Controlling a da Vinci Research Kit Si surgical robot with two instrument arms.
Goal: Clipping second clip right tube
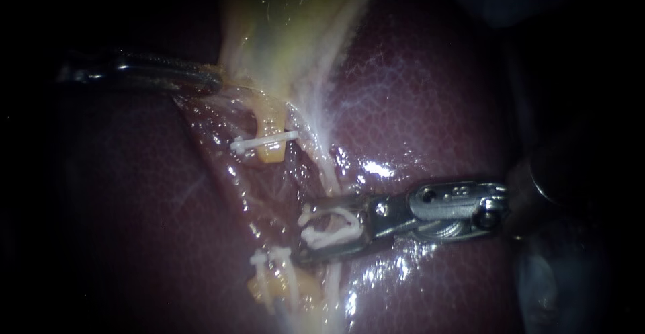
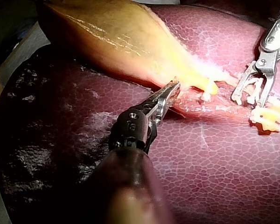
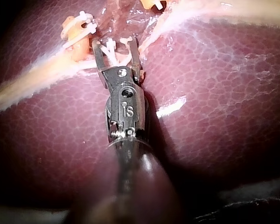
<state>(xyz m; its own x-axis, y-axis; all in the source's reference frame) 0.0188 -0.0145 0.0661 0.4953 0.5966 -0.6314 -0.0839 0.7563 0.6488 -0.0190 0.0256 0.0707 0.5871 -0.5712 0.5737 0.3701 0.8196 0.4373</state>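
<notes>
My right instrument (image 1: pixel 302 234) comes in from the right, its jaws spread wide and holding a white clip (image 1: pixel 329 230) between them. The clip sits astride the pale right tube (image 1: pixel 327 162), which runs down between the jaws. The right wrist view shows the same jaws (image 3: pixel 114 44) and clip (image 3: pixel 113 53) over that pale strand. My left instrument (image 1: pixel 213 80) is shut on the edge of the gallbladder (image 1: pixel 289 31) at its narrow end and holds it toward the left; its jaws (image 2: pixel 173 88) show in the left wrist view too.
A white clip (image 1: pixel 264 140) crosses a yellow tube stump left of the right tube. Lower down, more white clips (image 1: pixel 272 259) sit on another yellow stump just beside my right jaws. Dark red liver (image 1: pixel 437 105) lies all around.
</notes>
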